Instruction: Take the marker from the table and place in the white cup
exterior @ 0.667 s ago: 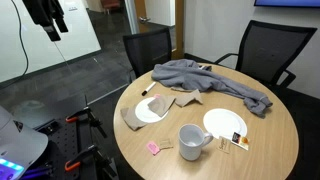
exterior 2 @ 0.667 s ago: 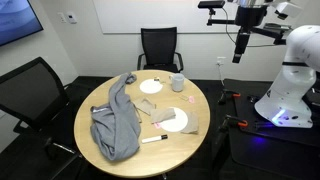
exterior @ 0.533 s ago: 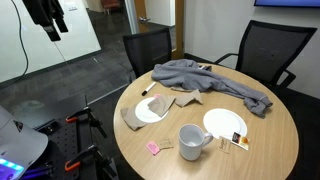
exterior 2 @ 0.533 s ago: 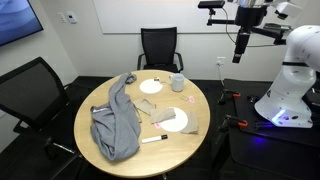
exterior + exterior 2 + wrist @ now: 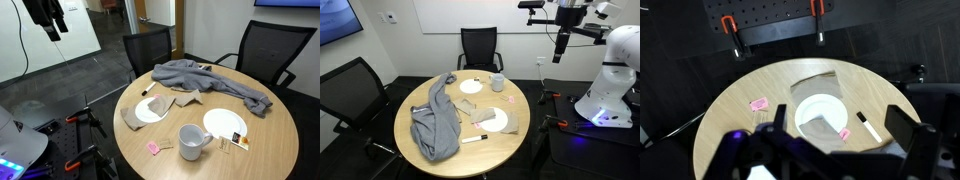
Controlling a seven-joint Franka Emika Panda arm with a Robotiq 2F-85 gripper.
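Standing upright near the closest edge of the table in an exterior view, the cup has its handle turned away from the side where the arm hangs. A pink scrap lies just beside the cup, opposite the handle, and a few small bits lie near the handle; what they are is too small to tell.

Just beyond the cup on the handle side sits a white plate. A second plate sits farther from the cup on the scrap's side, with a brown paper touching it. The marker lies flat on the table past that second plate, well apart from the cup and close to the table's rim.

Farther still behind the cup, a grey cloth lies crumpled across the table, and two black chairs stand beyond it.

The arm hangs high and off to one side of the table. In the wrist view the jaws stand wide apart, blurred in the foreground, with nothing held between them. That view looks down on the marker, which lies beside a plate with a second pink scrap close by.
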